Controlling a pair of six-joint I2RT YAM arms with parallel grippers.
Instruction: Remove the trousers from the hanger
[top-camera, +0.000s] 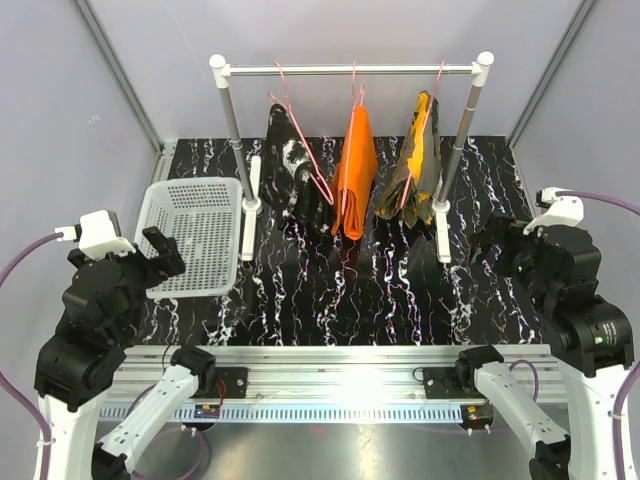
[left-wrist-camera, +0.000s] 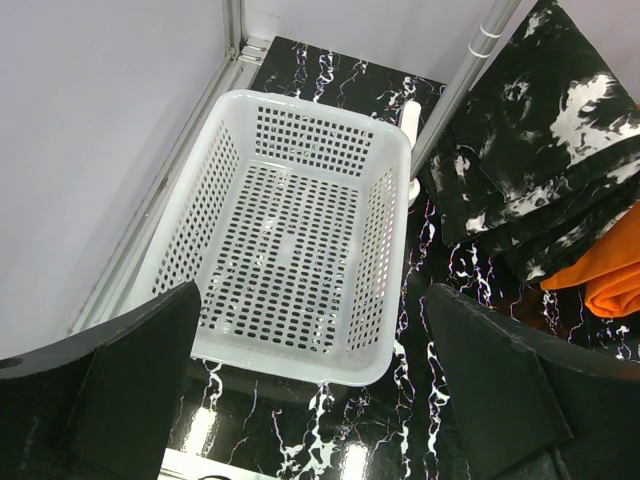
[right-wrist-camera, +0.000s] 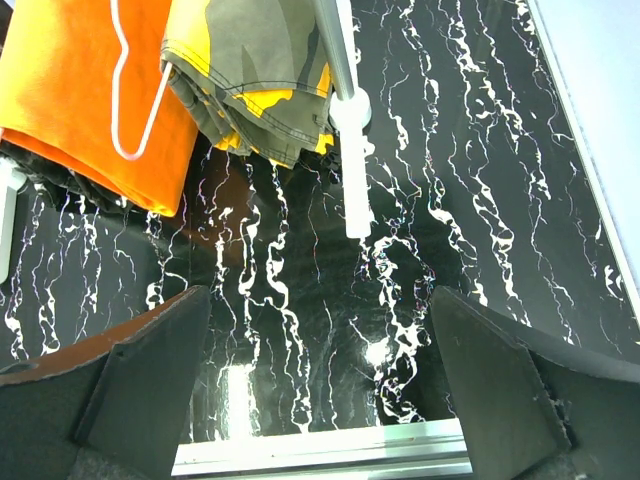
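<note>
From the rail at the 12 o'clock side of the black marbled bench, thin pink hangers carry the black white-splashed trousers toward 11, the orange trousers in the middle and the camouflage trousers toward 1. A white perforated basket sits at 9 o'clock, just beside the rail's left foot. The left claw hovers at 8 o'clock by the basket's near edge, jaws wide, holding nothing. The right claw hangs at 3 o'clock, equally wide and empty, apart from the camouflage trousers.
</note>
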